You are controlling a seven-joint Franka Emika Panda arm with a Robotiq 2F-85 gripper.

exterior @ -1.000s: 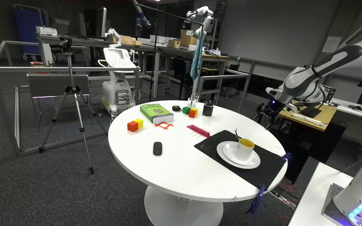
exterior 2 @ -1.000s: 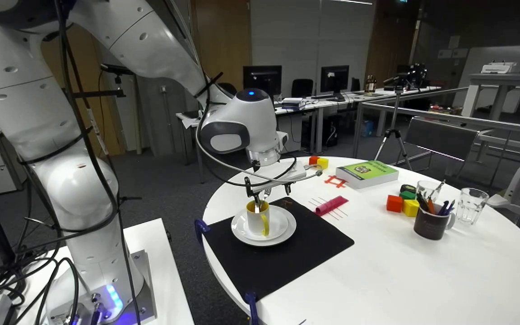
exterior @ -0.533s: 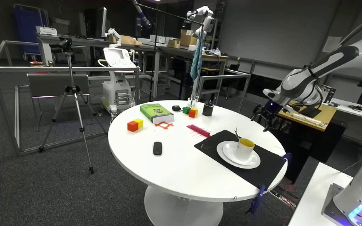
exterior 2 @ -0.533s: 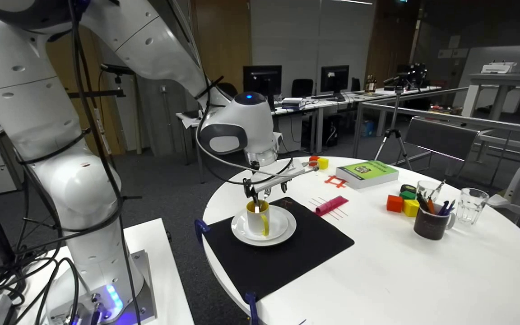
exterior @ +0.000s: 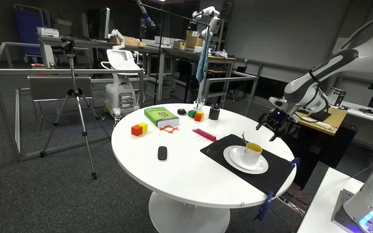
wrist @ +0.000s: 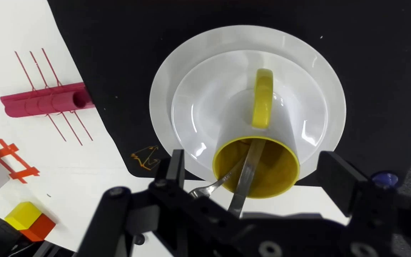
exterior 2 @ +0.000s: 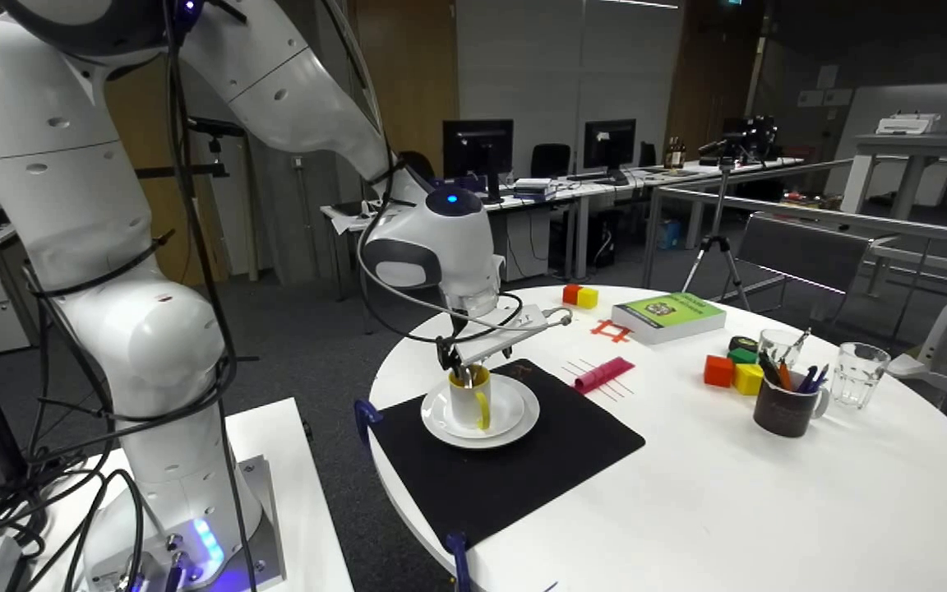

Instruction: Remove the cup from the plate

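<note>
The cup is white outside with a yellow inside and handle. It stands upright on the plate in both exterior views (exterior: 251, 156) (exterior 2: 465, 404) and in the wrist view (wrist: 239, 119). A fork (wrist: 209, 188) and a knife (wrist: 248, 175) stick out of it. The round white plate (wrist: 164, 92) is a small one stacked on a larger one, also in both exterior views (exterior: 229, 159) (exterior 2: 525, 415). My gripper (wrist: 252, 162) is open and empty, its fingers apart on either side of the cup's rim in the wrist view. In an exterior view the gripper (exterior: 265, 133) hovers above and beyond the cup, not touching it.
A black mat (exterior 2: 556, 469) lies under the plate, held by blue clamps (exterior 2: 367, 413). A pink roll (exterior 2: 603, 374), a green book (exterior 2: 671, 316), coloured blocks (exterior 2: 718, 370), a dark mug of pens (exterior 2: 784, 407) and glasses (exterior 2: 860, 374) stand on the round white table.
My gripper has come lower and closer to the cup; in an exterior view it has moved left and down. The cup and plate have not moved.
</note>
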